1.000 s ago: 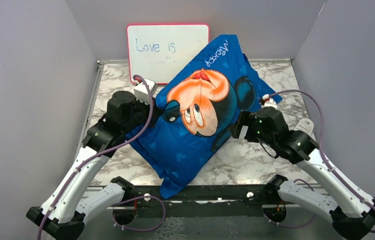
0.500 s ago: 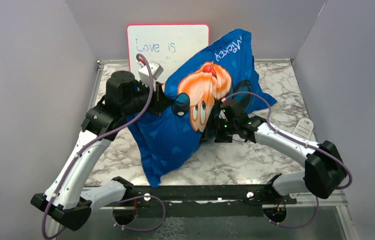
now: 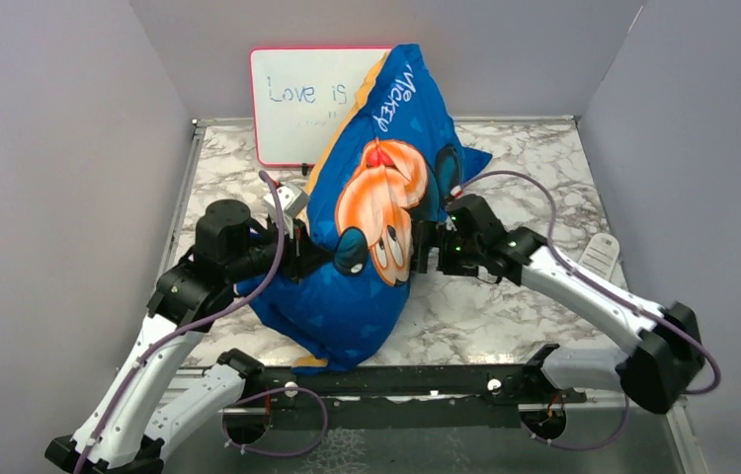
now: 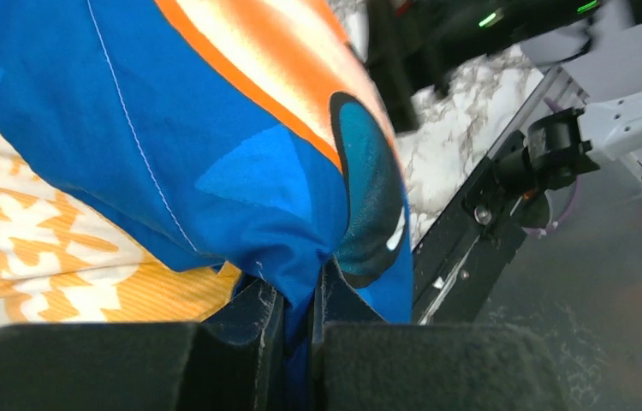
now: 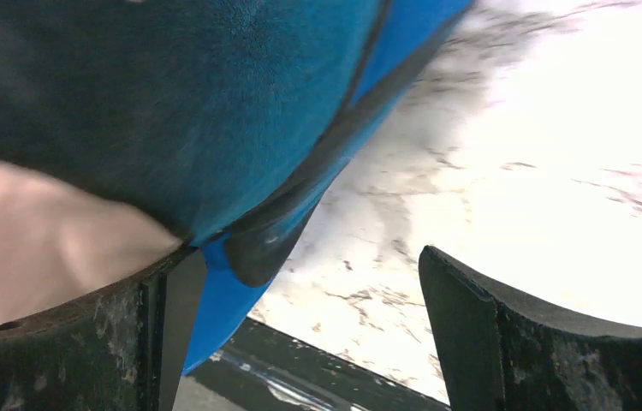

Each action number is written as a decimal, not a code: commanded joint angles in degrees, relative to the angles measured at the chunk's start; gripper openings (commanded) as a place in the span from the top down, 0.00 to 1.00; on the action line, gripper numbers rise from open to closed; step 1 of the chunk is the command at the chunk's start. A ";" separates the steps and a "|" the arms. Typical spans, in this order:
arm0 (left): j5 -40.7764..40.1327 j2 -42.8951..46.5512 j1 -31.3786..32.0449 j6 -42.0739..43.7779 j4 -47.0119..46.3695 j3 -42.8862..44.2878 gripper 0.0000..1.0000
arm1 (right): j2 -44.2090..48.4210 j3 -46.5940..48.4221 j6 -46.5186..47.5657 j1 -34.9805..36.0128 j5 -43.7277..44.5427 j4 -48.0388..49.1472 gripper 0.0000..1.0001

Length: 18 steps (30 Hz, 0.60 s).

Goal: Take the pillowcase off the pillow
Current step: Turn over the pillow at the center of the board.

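The pillowcase [image 3: 371,281] stands on end on the table [image 3: 505,306] between our arms, our left gripper [image 4: 300,301] clenched on a fold at its left edge, our right gripper [image 5: 305,278] gaping open at its right side.

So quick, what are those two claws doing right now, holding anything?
Left gripper: closed, pinching a fold of the pillowcase.
Right gripper: open, gripping nothing.
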<state>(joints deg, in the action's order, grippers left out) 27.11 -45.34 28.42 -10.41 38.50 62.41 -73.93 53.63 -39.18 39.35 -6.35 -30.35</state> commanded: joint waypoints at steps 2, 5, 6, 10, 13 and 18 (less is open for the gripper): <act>1.63 3.62 1.01 -2.02 -3.80 -6.40 1.00 | 13.15 5.54 3.45 0.10 20.58 -14.17 0.00; 1.74 3.44 1.01 -1.35 -3.85 -6.94 1.00 | 17.16 11.17 2.90 0.09 27.60 -20.93 0.00; 1.92 3.26 1.02 -1.14 -3.87 -7.21 1.00 | 17.97 13.39 2.92 0.10 29.32 -22.72 0.00; 2.54 2.85 1.02 -1.41 -3.87 -8.62 1.00 | 20.76 20.93 3.23 0.10 30.99 -24.61 0.00; 4.03 3.31 1.02 -2.81 -4.27 -9.46 1.00 | 22.11 24.22 4.51 0.03 25.72 -20.70 0.00; 6.84 4.73 1.02 -7.98 -10.46 -10.08 1.00 | 19.01 22.96 4.52 0.03 15.06 -13.02 0.00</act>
<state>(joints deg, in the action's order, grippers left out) 28.51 -41.10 28.62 -13.76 32.64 53.52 -51.55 77.67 -35.31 39.29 16.60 -48.05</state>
